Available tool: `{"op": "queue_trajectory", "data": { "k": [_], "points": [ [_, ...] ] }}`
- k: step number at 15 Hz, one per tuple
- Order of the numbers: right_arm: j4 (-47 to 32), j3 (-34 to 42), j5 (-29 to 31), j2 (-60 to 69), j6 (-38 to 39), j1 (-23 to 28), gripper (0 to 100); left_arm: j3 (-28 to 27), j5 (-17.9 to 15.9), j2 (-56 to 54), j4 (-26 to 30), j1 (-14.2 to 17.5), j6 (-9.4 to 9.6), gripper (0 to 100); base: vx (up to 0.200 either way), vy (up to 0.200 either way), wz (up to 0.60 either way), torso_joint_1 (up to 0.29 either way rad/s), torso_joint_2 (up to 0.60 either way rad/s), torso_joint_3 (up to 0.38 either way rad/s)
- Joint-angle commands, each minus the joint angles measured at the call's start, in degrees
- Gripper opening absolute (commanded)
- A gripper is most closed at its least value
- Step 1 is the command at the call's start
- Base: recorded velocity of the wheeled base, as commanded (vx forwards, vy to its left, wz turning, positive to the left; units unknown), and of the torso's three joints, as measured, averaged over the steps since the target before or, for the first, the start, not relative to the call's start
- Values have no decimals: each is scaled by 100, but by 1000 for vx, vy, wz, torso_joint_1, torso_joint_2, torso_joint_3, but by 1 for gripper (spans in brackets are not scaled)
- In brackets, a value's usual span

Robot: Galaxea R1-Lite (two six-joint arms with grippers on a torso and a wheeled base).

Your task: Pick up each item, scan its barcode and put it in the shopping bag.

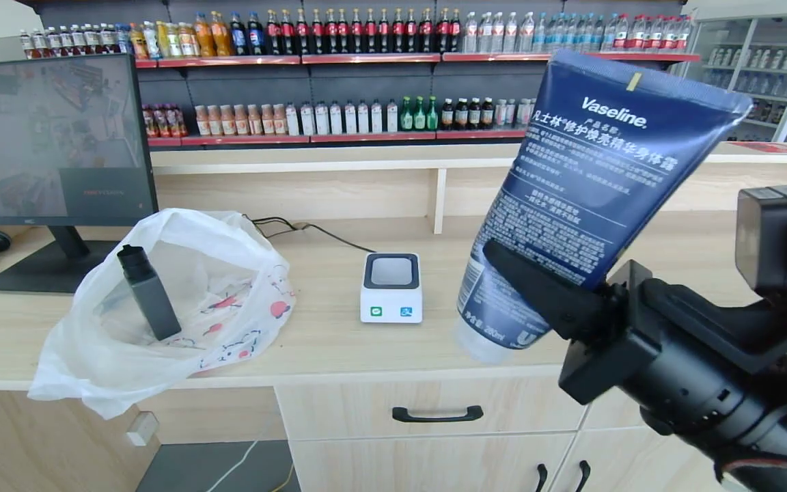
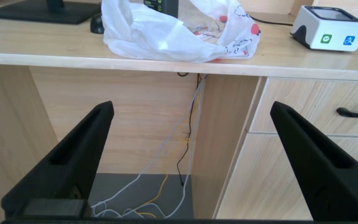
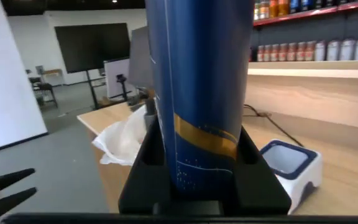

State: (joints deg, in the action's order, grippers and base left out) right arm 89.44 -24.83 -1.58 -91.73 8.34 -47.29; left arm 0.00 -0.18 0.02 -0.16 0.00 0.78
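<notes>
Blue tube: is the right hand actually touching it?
Touching. The right wrist view shows the right hand clamped against both sides of the blue tube.

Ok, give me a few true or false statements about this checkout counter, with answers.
The right gripper holds the blue tube. True.
The shopping bag is empty. False: a dark bottle is in it.
The scanner sits on the counter between the bag and the tube. True.
The left gripper is shut on a bottle. False: it is open, holding nothing.
</notes>
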Motion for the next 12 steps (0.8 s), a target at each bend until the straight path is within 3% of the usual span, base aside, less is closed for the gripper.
{"op": "queue_trajectory", "data": {
  "k": [1,6,10,12],
  "points": [
    [12,-118,405,-433,-236,378,0,0,1,-2,-2,0,1,100,0,0,0,0,0,0],
    [56,84,519,-433,-1071,1987,0,0,1,-2,-2,0,1,100,0,0,0,0,0,0],
    [56,356,528,-538,-1089,2013,0,0,1,-2,7,0,1,100,0,0,0,0,0,0],
    [56,356,528,-538,-1071,2092,0,0,1,-2,7,0,1,100,0,200,0,2,2,5]
  ]
}}
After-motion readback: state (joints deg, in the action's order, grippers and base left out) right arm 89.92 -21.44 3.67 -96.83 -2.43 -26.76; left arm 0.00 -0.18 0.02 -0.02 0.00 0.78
